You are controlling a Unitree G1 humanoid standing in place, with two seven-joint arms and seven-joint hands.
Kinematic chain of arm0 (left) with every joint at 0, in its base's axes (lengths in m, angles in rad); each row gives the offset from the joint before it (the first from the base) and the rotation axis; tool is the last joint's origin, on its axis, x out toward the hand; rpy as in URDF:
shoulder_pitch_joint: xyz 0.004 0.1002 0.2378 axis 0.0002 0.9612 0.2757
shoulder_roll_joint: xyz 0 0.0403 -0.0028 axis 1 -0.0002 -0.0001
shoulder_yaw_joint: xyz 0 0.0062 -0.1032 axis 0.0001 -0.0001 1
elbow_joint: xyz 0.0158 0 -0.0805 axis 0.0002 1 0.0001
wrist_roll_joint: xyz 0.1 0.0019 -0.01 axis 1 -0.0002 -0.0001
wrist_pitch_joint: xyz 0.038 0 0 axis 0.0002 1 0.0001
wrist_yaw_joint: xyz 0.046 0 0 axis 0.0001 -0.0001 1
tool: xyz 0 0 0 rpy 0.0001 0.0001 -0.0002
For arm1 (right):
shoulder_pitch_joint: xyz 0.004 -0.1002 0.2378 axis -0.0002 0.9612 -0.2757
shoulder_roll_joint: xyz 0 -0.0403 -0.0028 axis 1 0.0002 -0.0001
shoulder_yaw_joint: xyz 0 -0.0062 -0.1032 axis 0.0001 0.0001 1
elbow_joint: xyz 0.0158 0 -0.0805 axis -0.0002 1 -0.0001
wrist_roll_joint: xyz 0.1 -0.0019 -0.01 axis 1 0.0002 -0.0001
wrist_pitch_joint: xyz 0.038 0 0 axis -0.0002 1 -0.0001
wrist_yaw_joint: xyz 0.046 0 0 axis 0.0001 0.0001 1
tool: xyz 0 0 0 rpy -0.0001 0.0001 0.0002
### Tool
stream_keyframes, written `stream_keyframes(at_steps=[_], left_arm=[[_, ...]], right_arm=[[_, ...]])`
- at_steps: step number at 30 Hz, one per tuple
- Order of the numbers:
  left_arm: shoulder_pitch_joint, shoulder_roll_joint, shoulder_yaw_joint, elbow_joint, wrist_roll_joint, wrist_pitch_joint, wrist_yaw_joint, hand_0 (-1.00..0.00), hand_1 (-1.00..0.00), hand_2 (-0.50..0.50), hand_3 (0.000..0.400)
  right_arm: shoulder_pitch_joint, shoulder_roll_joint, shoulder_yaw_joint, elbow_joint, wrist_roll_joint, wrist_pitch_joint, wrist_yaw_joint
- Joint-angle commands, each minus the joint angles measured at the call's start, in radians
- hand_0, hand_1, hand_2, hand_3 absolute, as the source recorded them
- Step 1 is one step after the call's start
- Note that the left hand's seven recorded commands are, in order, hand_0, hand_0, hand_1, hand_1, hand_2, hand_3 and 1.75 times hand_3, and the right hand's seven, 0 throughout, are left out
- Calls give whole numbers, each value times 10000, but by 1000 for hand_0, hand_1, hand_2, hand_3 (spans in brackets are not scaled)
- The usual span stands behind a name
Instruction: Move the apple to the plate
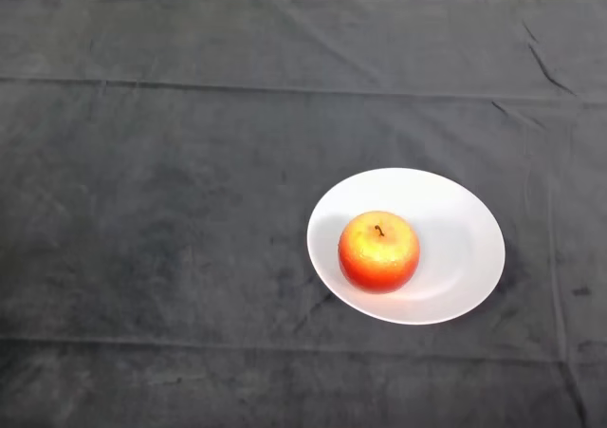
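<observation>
Red-and-yellow round apple (pixel 378 251) sits on the round white shallow plate (pixel 455 229), stem up, resting in the left part of the dish, close to the plate's near-left rim. Plate rests on a dark grey wrinkled cloth (pixel 171 210), right of centre and toward the near edge. Hand state: cannot tell, no part of it is in frame.

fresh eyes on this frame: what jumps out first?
A red-and-yellow apple sitting stem-up on a white plate, right of centre and toward the near edge of the table. It lies on the plate's left half. All around them is only the dark, creased cloth covering the table.
</observation>
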Motion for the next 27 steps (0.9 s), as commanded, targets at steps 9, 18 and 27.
stream_keyframes(at_steps=[9, 18, 27], left_arm=[[-424, -132, 434, 483, 181, -241, -85, 0, 0, 0, 0], [-350, -202, 488, 262, 274, -180, -75, 0, 0, 0, 0], [-191, -297, 519, -276, 385, 92, 5, 0, 0, 0, 0]], right_arm=[[108, -65, -23, -310, 186, 3, -1], [106, -67, -24, -303, 186, 2, 3], [107, -66, -24, -304, 185, 1, 3]])
